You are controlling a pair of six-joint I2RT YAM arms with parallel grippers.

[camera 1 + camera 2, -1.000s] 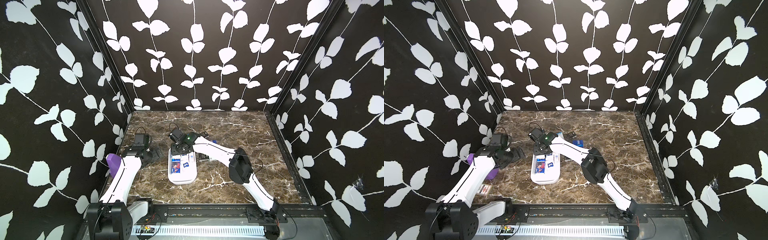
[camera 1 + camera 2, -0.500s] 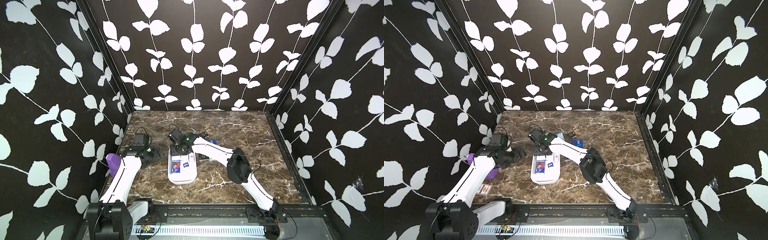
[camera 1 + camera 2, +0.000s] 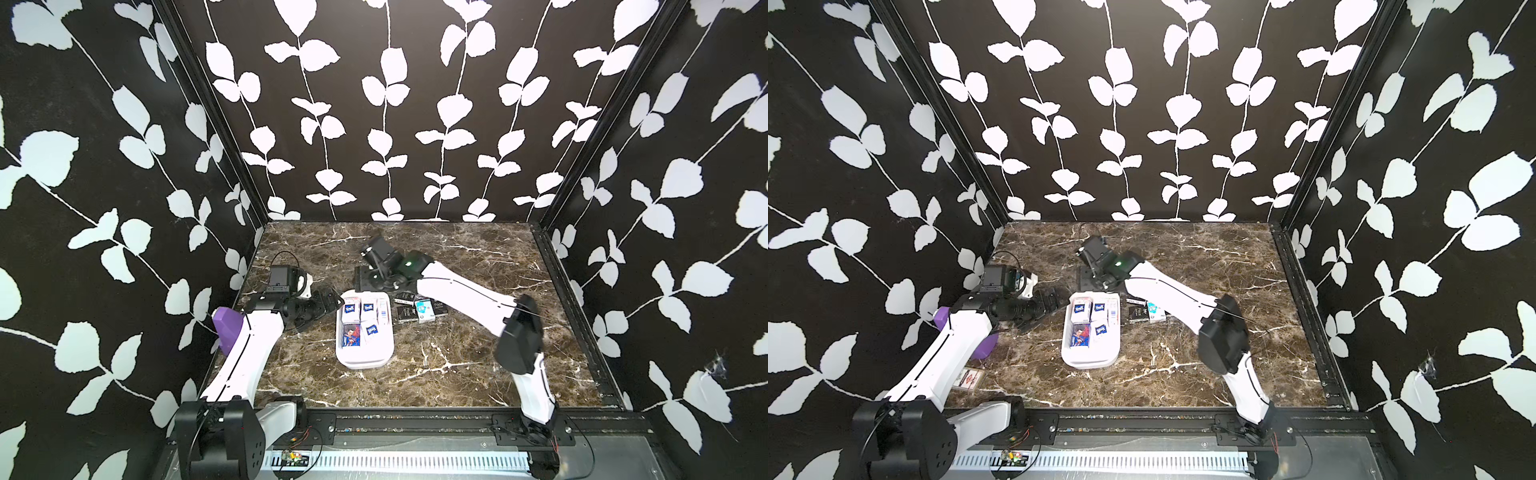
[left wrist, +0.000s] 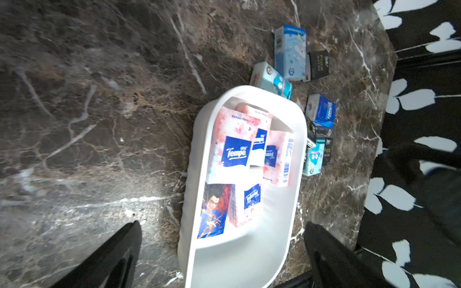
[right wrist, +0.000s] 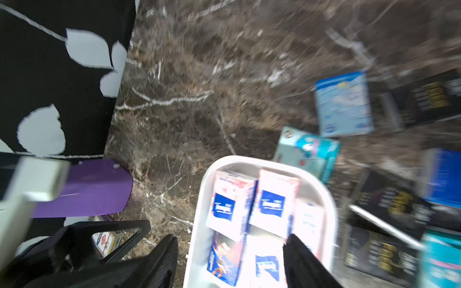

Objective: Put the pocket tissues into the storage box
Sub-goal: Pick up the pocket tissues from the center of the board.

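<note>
Pocket tissues [image 4: 235,149] | label: "Tempo", blue logo | inside storage box [image 4: 237,264]

Both top views rendering sharp, light falling evenly from above; patterned walls [image 3: 124,166] bowing outward toward edges. Left arm [image 3: 249,345] throwing soft shadow onto marble tabletop [image 3: 415,374]. White storage box [image 4: 239,261] blowing out under glare in left wrist view. Right wrist view smearing with motion blur, pocket tissues [image 5: 344,104] streaking, print smudging.
</note>
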